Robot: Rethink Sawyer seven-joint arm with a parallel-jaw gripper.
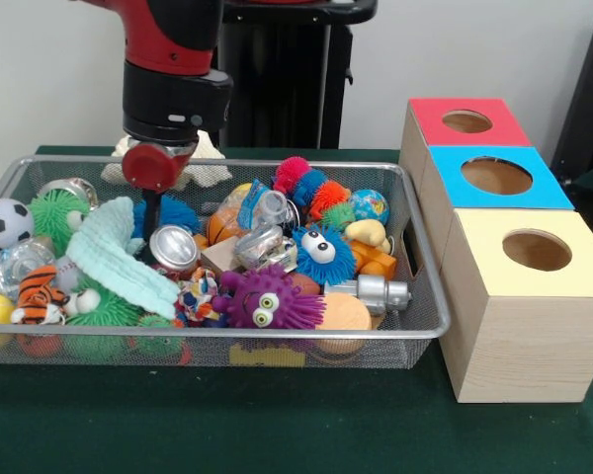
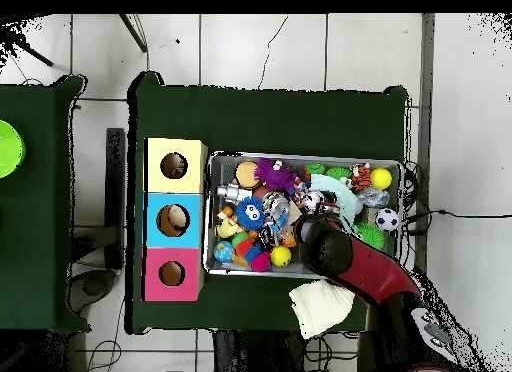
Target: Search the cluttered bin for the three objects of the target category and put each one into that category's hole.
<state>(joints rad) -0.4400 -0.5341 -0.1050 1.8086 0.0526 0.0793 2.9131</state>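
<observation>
Arm low over wire bin (image 1: 415,259), left-centre of frame; hand (image 1: 150,229) buried among toys beside silver can (image 1: 174,247), finger spread cannot tell. Target category unclear; three holed boxes (image 1: 514,247) sit right. Best descend straight, avoid snagging mint cloth (image 1: 114,259).

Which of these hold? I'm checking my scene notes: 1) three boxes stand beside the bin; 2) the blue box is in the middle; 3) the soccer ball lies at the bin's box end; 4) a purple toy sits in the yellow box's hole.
1) True: red box, blue box and yellow box line up beside the bin.
2) True.
3) False: the soccer ball lies at the end away from the boxes.
4) False: the purple toy is in the bin.
</observation>
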